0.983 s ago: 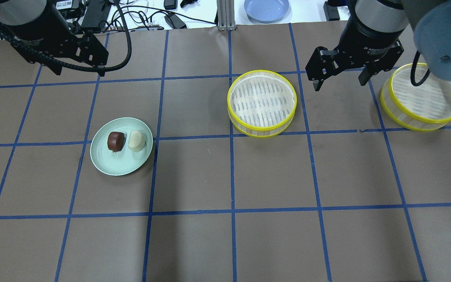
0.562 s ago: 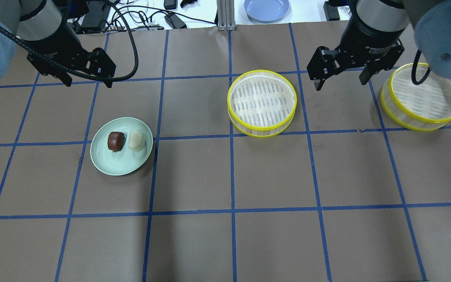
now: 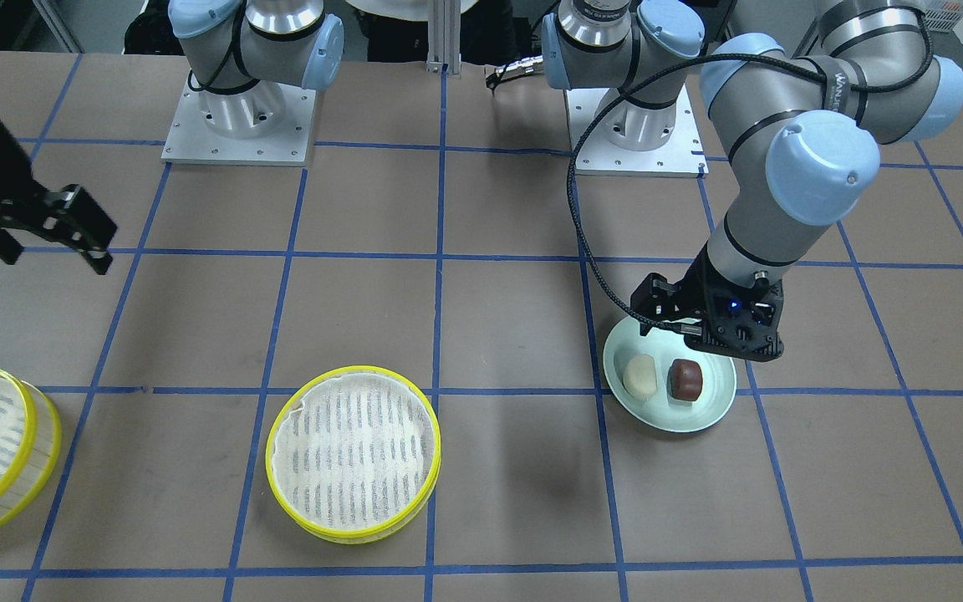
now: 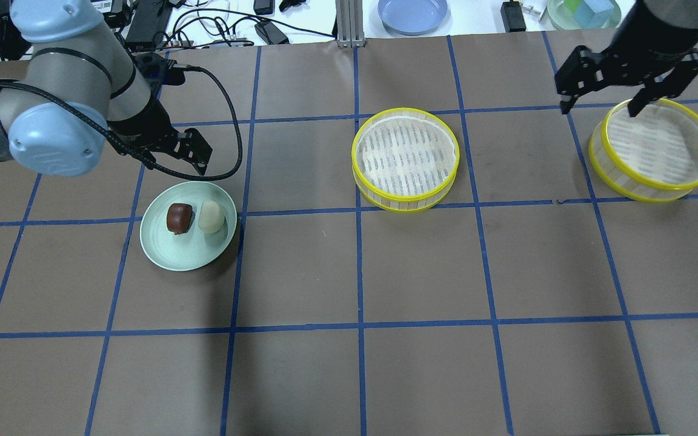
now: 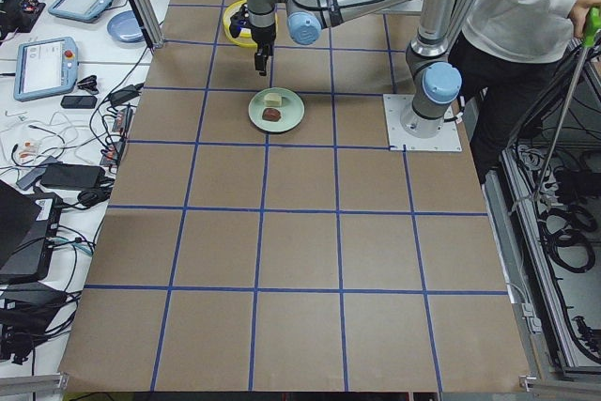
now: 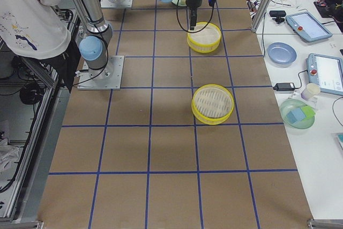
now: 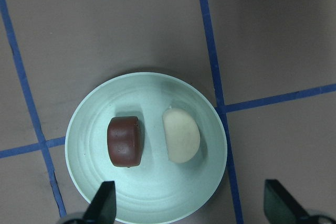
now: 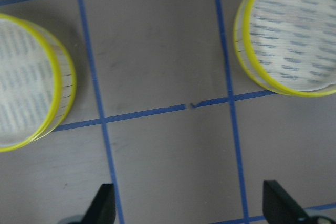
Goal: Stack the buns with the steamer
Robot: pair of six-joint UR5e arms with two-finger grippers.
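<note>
Two steamer trays sat empty on the tabletop, a brown sheet crossed by blue tape lines, as we looked on from above. One tray stood near the middle. The other tray stood well apart from it, toward the robot's right edge. Both showed yellow rims and white slatted floors, and neither carried a bun.

The two buns lay on a pale green plate on the robot's left side. The dark brown bun and the cream bun rested side by side with a narrow gap between them. The cream one was on the side nearer the trays.

The left arm hung over the plate. Its wrist camera showed its jaws spread wide and empty, with both buns lying untouched beyond them.

The right arm hovered raised beside the right-hand tray. Its jaws were likewise spread and held nothing. Its wrist camera looked down on bare tabletop between the two trays.
</note>
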